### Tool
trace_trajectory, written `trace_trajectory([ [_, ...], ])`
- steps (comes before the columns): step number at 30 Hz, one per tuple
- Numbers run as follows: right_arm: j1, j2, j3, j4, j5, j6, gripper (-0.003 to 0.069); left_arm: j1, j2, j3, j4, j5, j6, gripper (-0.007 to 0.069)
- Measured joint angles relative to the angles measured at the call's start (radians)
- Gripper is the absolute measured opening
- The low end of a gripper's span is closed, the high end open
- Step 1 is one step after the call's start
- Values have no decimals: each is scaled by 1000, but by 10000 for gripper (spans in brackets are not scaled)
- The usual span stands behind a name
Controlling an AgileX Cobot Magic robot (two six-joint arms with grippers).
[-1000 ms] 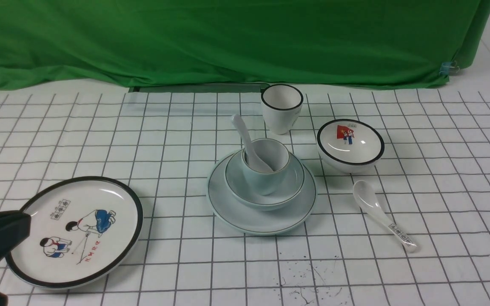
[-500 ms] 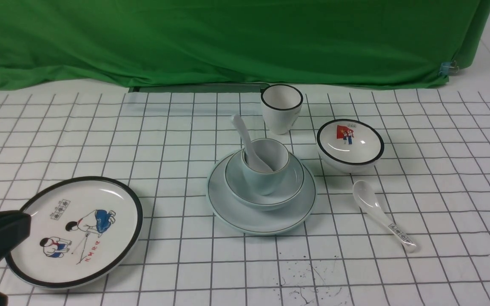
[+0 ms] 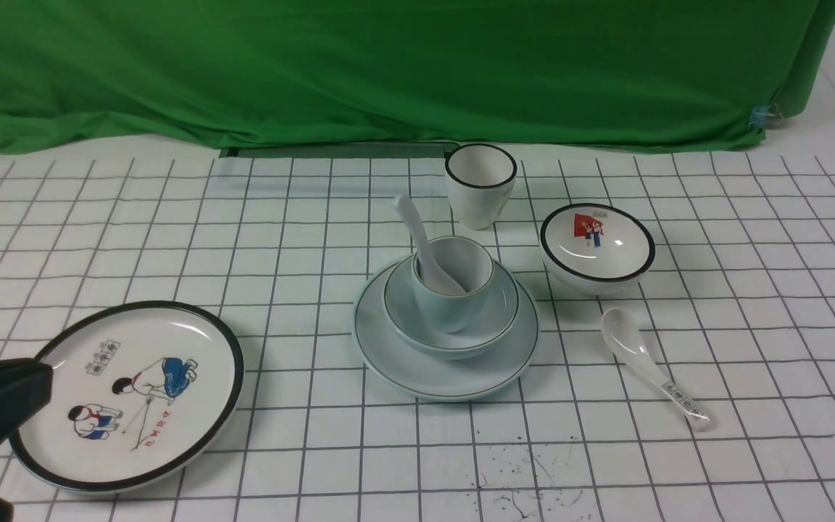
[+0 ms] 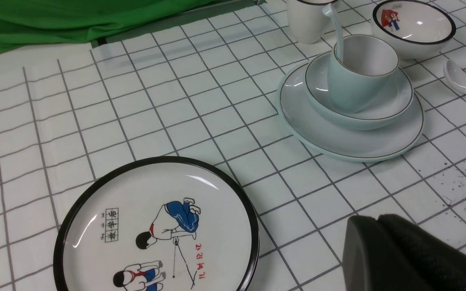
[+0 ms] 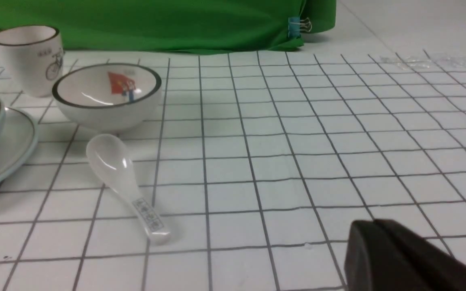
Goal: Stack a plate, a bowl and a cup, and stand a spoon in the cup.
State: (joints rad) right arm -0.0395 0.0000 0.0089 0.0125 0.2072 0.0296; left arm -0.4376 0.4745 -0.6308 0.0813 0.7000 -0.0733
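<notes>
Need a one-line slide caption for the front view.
Pale plate, bowl and cup stacked, spoon standing in the cup.

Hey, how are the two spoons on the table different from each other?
The plain spoon stands tilted inside the pale blue-green cup, handle up toward the robot's left; the printed spoon lies flat on the checked cloth, bowl facing up. The plain spoon shows no marks; the printed spoon has dark characters near its handle end. The plain one tops the stack, while the printed one lies alone beside the black-rimmed bowl. Both are glossy white soup spoons.
</notes>
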Motion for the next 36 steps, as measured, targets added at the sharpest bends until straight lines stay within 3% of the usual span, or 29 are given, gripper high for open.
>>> trace_trajectory([
  [30, 0, 0, 0, -1, 11, 0, 72, 0, 0, 3, 1, -4, 0, -30],
  [32, 0, 0, 0, -1, 11, 0, 75, 0, -2, 18, -3, -35, 0, -30],
  [36, 0, 0, 0, -1, 11, 0, 85, 22, -75, 148, -50, -312, 17, -30],
])
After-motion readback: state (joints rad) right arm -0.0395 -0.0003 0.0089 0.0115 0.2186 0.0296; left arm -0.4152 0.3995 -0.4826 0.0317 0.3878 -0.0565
